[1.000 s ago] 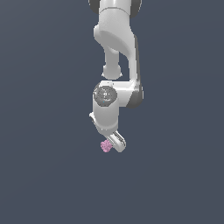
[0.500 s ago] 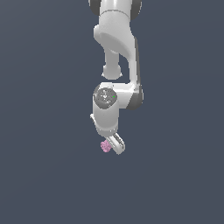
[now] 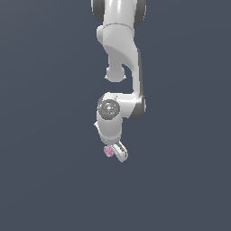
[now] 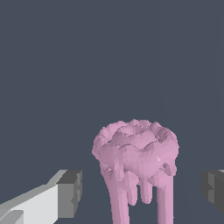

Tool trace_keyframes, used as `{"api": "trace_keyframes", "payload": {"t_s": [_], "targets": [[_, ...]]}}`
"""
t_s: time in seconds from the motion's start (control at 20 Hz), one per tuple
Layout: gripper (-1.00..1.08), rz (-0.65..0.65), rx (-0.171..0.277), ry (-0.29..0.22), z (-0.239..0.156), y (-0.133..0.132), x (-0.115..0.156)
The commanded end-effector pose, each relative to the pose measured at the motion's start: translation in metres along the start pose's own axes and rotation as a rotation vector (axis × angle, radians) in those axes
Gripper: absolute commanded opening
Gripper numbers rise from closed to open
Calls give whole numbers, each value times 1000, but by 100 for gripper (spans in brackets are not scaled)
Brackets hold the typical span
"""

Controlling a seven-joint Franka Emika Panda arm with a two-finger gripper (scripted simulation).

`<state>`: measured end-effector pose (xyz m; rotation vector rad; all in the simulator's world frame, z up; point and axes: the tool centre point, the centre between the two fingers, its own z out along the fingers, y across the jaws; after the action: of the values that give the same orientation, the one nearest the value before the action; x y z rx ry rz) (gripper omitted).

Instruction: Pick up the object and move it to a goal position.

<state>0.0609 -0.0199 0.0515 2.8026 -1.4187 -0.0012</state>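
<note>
In the wrist view the gripper (image 4: 140, 192) stands apart, its left finger (image 4: 70, 193) clear of the object (image 4: 135, 151) between the pads. It looks light, bumpy and awkward; its broad lumpy head seems the surest hold.

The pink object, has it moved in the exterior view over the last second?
No. The pink object sits at the tool, at the same spot in the frame; the plain background offers no other reference.
</note>
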Motion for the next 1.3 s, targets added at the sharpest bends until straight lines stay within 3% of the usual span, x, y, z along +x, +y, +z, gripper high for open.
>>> {"api": "trace_keyframes", "payload": {"t_s": [0.0,0.25,0.3,0.9,1.25], "targets": [[100,1,1,0,10,0,0],[100,1,1,0,13,-1,1],[-100,1,1,0,13,-1,1],[-100,1,1,0,12,-1,1],[-100,1,1,0,-8,3,-2]]}}
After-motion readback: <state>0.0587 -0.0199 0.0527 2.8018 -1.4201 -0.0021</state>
